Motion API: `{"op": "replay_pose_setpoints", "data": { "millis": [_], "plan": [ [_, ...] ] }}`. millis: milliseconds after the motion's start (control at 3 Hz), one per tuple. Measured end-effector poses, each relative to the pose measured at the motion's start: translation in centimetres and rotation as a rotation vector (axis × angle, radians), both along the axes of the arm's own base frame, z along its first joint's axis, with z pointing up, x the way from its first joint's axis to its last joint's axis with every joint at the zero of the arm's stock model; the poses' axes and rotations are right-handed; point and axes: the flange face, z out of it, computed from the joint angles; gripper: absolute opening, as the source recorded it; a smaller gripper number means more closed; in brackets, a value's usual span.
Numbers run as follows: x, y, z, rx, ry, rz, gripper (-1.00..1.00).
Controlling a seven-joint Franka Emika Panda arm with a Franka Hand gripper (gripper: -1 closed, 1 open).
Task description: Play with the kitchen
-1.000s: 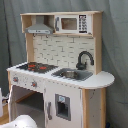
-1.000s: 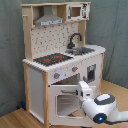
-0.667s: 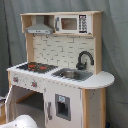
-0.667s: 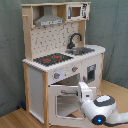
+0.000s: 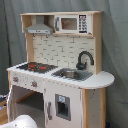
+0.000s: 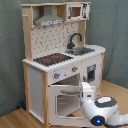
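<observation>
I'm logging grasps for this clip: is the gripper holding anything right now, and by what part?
It cannot be told: the arm reaches toward the kitchen's open oven door, but whether the gripper at the door's edge has hold of it is unclear.

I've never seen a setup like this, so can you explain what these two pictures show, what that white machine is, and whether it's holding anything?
Both pictures show one scene from two cameras standing off the machine. The tall white and wood thing is a toy kitchen, with a hob, sink, black faucet, grey hood and microwave on top. The white machine is a robot arm; the second exterior view shows it low in front of the oven door, which hangs open. In the first exterior view only a white part of the arm shows at the bottom edge. Its gripper is hard to make out, so I cannot tell whether it holds anything.
</observation>
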Motion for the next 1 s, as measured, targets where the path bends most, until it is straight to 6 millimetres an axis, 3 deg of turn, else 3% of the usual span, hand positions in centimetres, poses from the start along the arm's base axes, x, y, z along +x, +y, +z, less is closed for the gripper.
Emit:
{"op": "replay_pose_setpoints", "data": {
  "millis": [333, 667, 1000],
  "plan": [
    [-0.1, 0.0, 0.0, -0.001, -0.001, -0.002, 1.0],
    [-1.9, 1.4, 0.4, -0.008, 0.0, 0.011, 1.0],
    [-4.1, 3.9, 2.1, -0.015, -0.001, 0.043, 1.0]
  ]
}}
